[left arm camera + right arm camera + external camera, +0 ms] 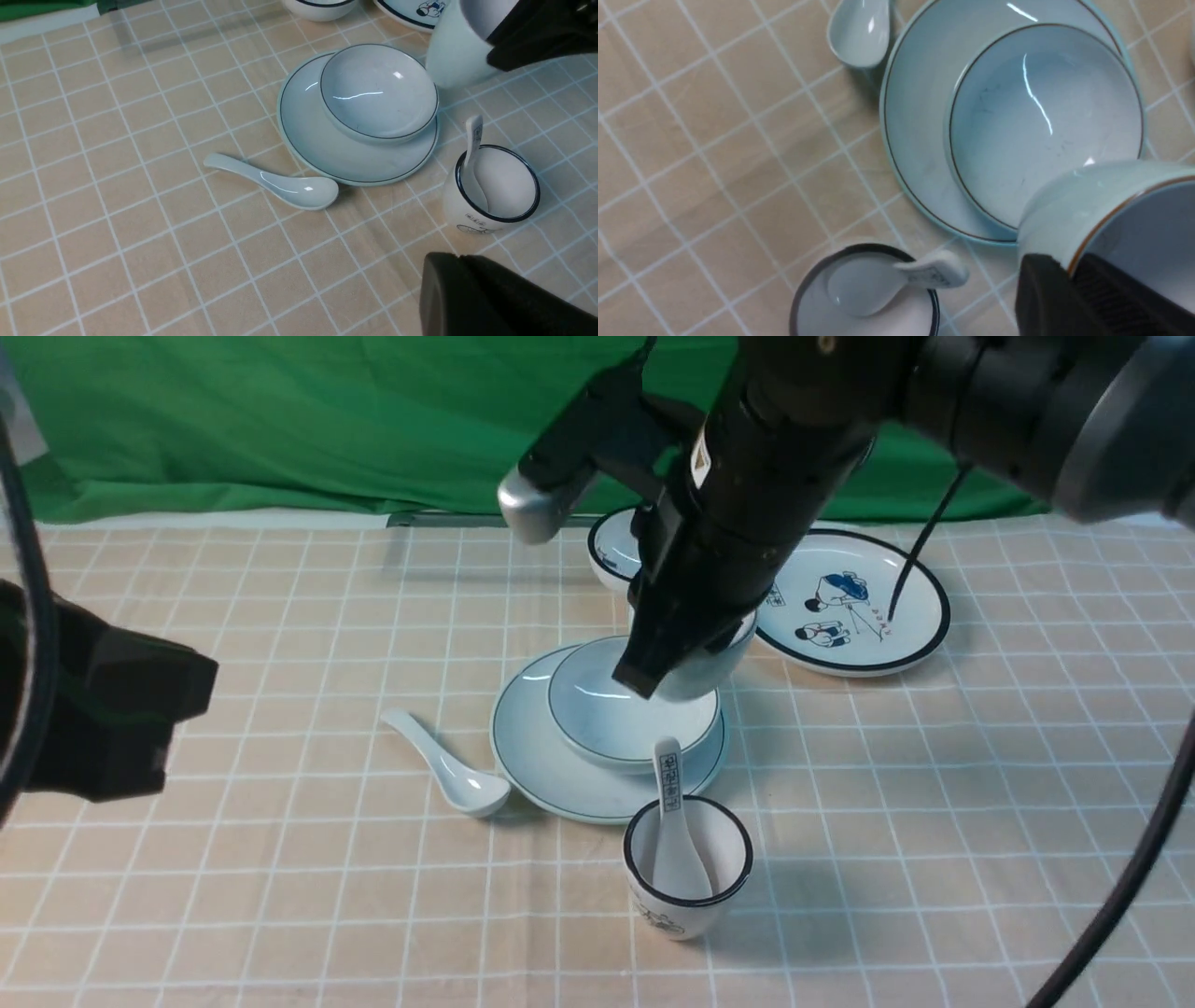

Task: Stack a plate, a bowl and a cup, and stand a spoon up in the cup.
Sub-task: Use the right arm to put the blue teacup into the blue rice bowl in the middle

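The plate (546,770) lies mid-table with the bowl (607,719) standing on it. My right gripper (644,677) is shut on the rim of the cup (700,667), one finger inside and one outside, holding it tilted above the bowl's far right edge. In the right wrist view the cup (1069,205) hangs over the bowl (1041,116) and plate (915,116). The spoon (448,770) lies on the cloth just left of the plate; it also shows in the left wrist view (280,184). My left gripper (460,255) is shut and empty, held high at the left (201,686).
A black-rimmed patterned cup (686,873) with a marked spoon (672,821) in it stands just in front of the plate. A cartoon plate (859,602) and a black-rimmed bowl (611,555) sit at the back right. A green backdrop hangs behind the table.
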You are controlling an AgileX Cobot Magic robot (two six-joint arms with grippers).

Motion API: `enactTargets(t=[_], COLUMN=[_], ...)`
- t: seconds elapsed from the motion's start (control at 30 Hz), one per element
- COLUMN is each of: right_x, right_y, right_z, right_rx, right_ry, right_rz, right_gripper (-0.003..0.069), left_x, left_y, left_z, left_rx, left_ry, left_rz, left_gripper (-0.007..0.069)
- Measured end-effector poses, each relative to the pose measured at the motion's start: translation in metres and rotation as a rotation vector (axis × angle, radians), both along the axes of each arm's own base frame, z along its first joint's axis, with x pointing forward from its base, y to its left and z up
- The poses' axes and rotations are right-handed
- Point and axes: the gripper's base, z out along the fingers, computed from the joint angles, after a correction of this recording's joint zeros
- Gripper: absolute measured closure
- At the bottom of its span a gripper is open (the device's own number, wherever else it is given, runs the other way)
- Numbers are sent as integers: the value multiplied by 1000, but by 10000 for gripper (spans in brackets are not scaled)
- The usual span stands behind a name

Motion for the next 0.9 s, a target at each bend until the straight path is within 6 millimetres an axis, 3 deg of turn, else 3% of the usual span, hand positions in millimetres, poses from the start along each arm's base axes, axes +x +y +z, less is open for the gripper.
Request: enactTargets(t=[0.33,0.5,0.77,0.9], right_x=[36,43,46,46], right_y=[16,18,22,22], right_z=[-55,-74,-89,-90], right_rx=[30,14,13,14], right_ry=[-30,2,33,30], right_rz=[-16,-25,-35,-35], right_gripper=[589,589,586,538], left_x=[0,0,1,1], left_y=[-2,-2,-2,-2], left_z=[-4,-5,-4,-5], left_rx=[-1,1,-2,-2], left_ry=[5,2,-5,-3], left_rz=[-27,-28,-26,-27], left_gripper=[594,594,594,594])
